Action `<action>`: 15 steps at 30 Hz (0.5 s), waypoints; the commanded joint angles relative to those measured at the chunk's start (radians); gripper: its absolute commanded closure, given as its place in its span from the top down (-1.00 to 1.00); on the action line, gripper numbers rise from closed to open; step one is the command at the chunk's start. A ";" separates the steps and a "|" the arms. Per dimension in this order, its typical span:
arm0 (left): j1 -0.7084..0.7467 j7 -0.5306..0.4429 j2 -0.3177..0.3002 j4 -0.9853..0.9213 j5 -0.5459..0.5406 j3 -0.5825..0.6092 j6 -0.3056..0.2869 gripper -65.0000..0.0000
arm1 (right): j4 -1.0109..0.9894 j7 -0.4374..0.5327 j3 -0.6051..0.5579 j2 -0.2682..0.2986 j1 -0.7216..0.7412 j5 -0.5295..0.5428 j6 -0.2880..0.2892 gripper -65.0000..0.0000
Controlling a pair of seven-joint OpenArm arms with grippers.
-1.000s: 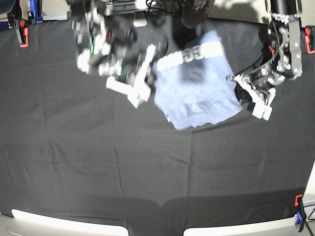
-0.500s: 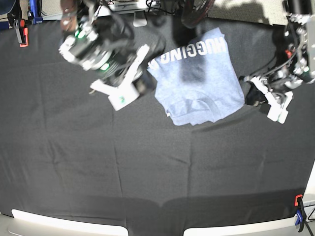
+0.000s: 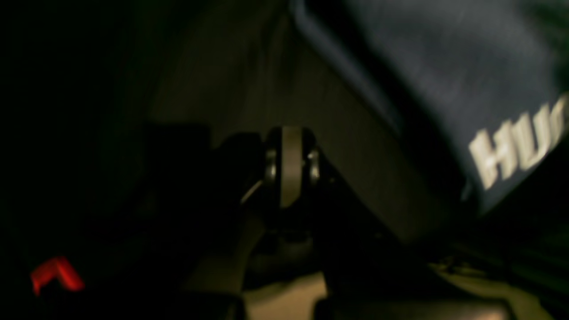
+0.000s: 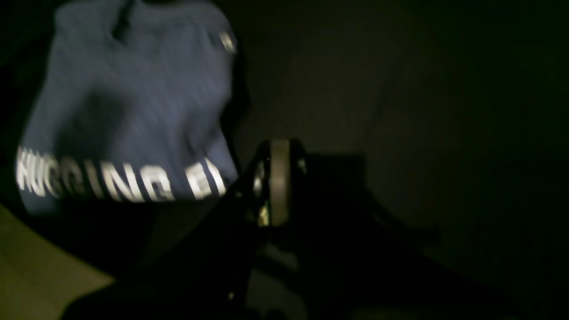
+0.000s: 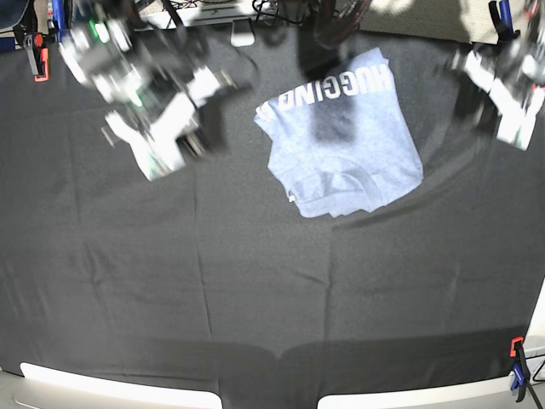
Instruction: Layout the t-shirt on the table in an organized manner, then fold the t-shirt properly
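Note:
The t-shirt [image 5: 345, 141] lies folded in a rough square on the table [image 5: 255, 281], towards the back middle, its white lettering along the far edge. My right gripper [image 5: 158, 153] hovers well left of it, blurred, shut and empty. Far off to the shirt's right my left gripper [image 5: 514, 118] is also blurred, shut and empty. In the right wrist view the shut fingers [image 4: 276, 178] sit right of the t-shirt [image 4: 129, 102]. In the left wrist view the shut fingers [image 3: 291, 169] sit left of the t-shirt [image 3: 466, 75].
An orange clamp [image 5: 38, 55] grips the cloth at the back left and an orange-and-blue clamp [image 5: 518, 371] at the front right. Cables and equipment [image 5: 221, 13] crowd the back edge. A red clamp part [image 3: 55, 273] shows in the left wrist view.
Both arms have swung away from the t-shirt, one to the left and one to the right and back. The shirt stays folded where it was let go.

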 commanded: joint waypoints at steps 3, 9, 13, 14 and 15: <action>0.083 -0.011 0.007 0.019 -0.010 -0.052 0.001 -1.00 | 0.077 -0.013 0.068 0.014 -0.089 0.027 0.002 -1.00; 0.175 -0.016 0.105 0.019 -0.010 -0.139 0.000 -1.00 | 0.108 -0.116 0.169 0.127 -0.290 0.225 0.003 -1.00; 0.239 -0.016 0.122 0.018 -0.009 -0.164 -0.001 -1.00 | 0.108 -0.111 0.204 0.188 -0.355 0.230 0.004 -1.00; 0.254 -0.016 0.122 0.019 -0.009 -0.164 0.000 -1.00 | 0.108 -0.111 0.209 0.195 -0.354 0.230 0.004 -1.00; 0.266 -0.015 0.123 0.018 -0.010 -0.163 -0.001 -1.00 | 0.108 -0.110 0.210 0.200 -0.353 0.237 0.004 -1.00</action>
